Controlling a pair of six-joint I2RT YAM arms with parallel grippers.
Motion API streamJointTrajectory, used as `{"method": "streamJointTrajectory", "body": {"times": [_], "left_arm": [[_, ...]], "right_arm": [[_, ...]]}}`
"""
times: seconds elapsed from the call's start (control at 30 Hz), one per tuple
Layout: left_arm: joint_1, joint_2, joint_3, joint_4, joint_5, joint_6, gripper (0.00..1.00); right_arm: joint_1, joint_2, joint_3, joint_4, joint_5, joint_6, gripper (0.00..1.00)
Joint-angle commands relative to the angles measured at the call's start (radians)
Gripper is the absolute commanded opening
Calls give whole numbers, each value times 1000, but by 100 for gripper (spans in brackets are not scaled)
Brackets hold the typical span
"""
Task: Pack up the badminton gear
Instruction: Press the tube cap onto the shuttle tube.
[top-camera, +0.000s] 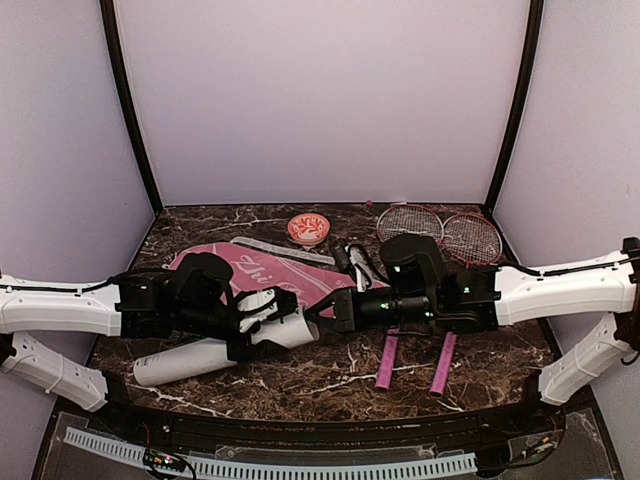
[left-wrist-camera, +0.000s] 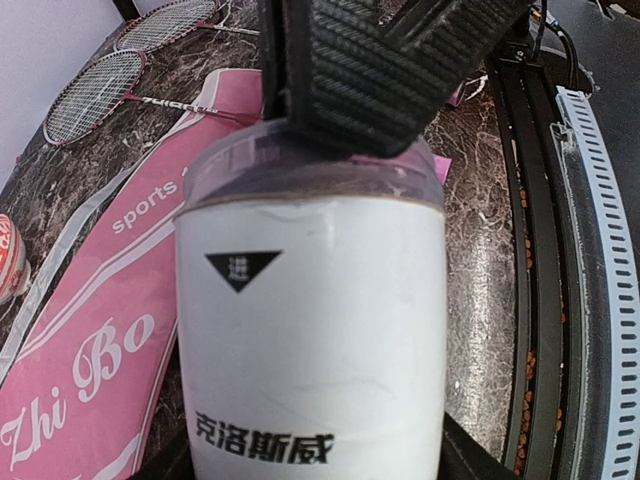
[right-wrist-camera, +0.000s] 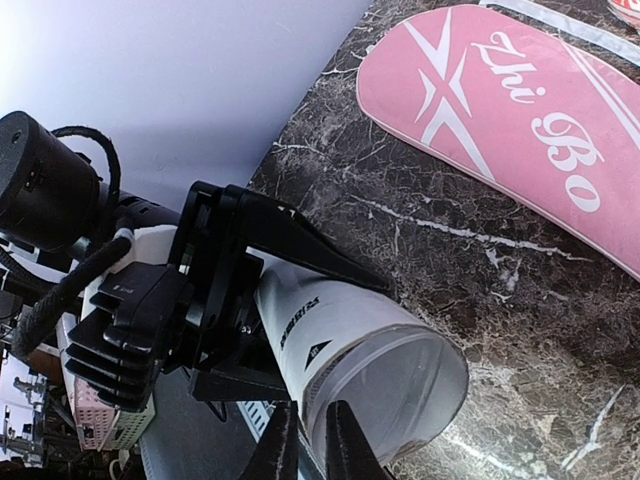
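Tube: the long white tube (top-camera: 195, 358) was held slanted above the marble table (top-camera: 330, 388), lower left of centre in the top view, with its clear-capped end toward frame centre.
Left gripper: the left gripper (top-camera: 258, 325) was clamped across the tube's body just behind the cap, one finger on each side.
Right gripper: the right gripper (right-wrist-camera: 315, 455) sat at the cap with its fingers drawn nearly together. They seemed to have one on each side of the rim, but whether they truly pinched the wall could not be told.
Shuttlecocks: none was in view on the table. The right wrist view looked at the clear cap and showed no feathers near the rim; deeper in could not be told.
Rackets: both rackets (top-camera: 468, 238) lay at the right of the top view, heads at upper right and pink handles (top-camera: 388, 360) at lower centre-right, crossing under the right arm.
Cover: the pink cover (top-camera: 290, 272) lay flat behind the tube, above and left of centre.
Bowl: the patterned bowl (top-camera: 308, 229) stood at upper centre, apart from both grippers.
Step in hand: judged to be the tube stage, with one arm steadying the tube while the other worked at its cap. The rackets were not yet in the cover.
Next move calls for: probably drawing the right fingers back from the rim without tipping the tube, which could fall if let go carelessly. After that the cover's opening had to be found for the rackets.
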Motion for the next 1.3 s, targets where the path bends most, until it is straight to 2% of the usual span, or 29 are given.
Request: {"method": "streamJointTrajectory", "body": {"times": [0.0,0.27,0.97,1.27], "left_arm": [[-4,-30,22,58,23,10,64],[-5,-33,21,61,24,10,64],[-5,-41,16,71,46,3,64],[-5,-36,17,71,49,2,64]], "right_arm": [[-3,17,12,59,-25,7,9],[-3,33,3,74,-17,34,0],[-2,81,-45,213,-66,94,0],[5,93,-33,227,-92,85,9]]}}
